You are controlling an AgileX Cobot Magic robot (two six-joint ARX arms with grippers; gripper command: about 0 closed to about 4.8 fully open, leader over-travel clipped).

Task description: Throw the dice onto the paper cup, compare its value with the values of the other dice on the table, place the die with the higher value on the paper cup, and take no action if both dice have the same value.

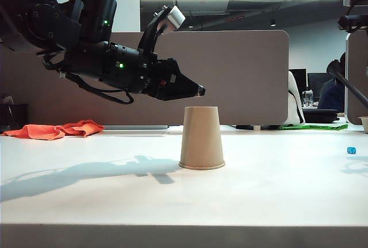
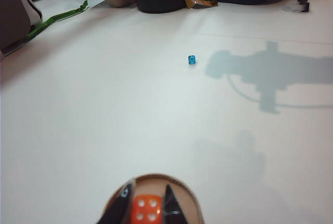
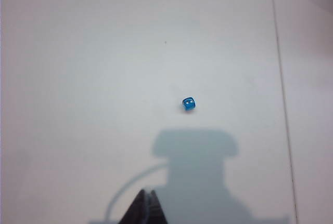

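Take the tan tapered paper cup (image 1: 201, 138) as your landmark: it stands upside down on the white desk (image 1: 172, 202), flat base uppermost. Your left hand (image 2: 147, 201) hangs just above that base, tilted down at it, with the small orange cube die (image 2: 145, 209) between its fingers (image 2: 170, 204), four pale pips facing the wrist camera. You cannot tell from these views whether the fingers are clenched on the die or have already let go, nor whether the die touches the cup's base.

You seem to be at the closing step: setting the higher die on the cup. The next move calls for a gentle release and a straight lift, so the fingers do not flick the die off the narrow base or tip the light cup.

Well to the right of the cup, the tiny bright blue cube die (image 1: 351, 150) lies on the bare desk, apart from everything. Your right hand (image 3: 146, 207) hangs above the desk near it, fingers pressed together on nothing.

Behind the cup and far to its left lies a crumpled orange-red cloth (image 1: 54, 129), clear of your path. Nothing stands between hand and cup.
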